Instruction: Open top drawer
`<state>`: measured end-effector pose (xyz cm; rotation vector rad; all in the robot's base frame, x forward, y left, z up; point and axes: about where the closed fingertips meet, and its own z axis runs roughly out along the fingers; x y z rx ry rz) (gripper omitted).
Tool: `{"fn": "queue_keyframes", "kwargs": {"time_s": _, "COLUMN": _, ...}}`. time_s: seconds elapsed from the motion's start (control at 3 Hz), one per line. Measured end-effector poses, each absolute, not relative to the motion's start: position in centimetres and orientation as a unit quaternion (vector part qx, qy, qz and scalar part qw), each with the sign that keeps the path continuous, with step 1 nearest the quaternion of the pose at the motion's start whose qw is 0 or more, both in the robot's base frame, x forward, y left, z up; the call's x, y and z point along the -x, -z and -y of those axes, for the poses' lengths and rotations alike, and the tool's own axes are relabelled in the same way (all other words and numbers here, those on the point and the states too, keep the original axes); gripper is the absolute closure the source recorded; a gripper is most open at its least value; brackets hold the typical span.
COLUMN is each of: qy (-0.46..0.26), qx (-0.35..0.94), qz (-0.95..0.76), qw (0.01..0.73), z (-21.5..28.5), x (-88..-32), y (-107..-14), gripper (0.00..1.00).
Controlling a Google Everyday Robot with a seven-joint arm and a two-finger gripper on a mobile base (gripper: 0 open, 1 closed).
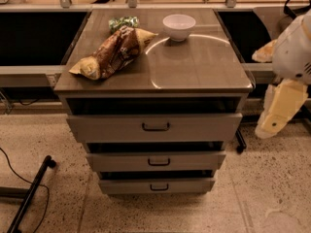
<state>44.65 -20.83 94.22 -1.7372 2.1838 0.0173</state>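
One top drawer [107, 127] well left of gripper [270, 124]

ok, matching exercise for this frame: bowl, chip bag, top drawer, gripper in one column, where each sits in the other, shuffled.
Things:
1. bowl
2. chip bag
3. top drawer
4. gripper

Places:
A. off to the right of the cabinet, apart from it
B. left half of the cabinet top
C. front face just below the cabinet top
D. back of the cabinet top, near the middle

Pairs: 1-D, 2-B, 3-C, 4-A
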Motion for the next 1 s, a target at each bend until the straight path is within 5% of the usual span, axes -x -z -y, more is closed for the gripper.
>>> {"fn": "queue_keyframes", "kwargs": {"time_s": 1.0, "qy": -0.069, "qx": 0.628, "qz": -0.759, "qw": 0.16, "z": 19.7, "x": -46.1, "y": -86.3, "gripper": 0.0}}
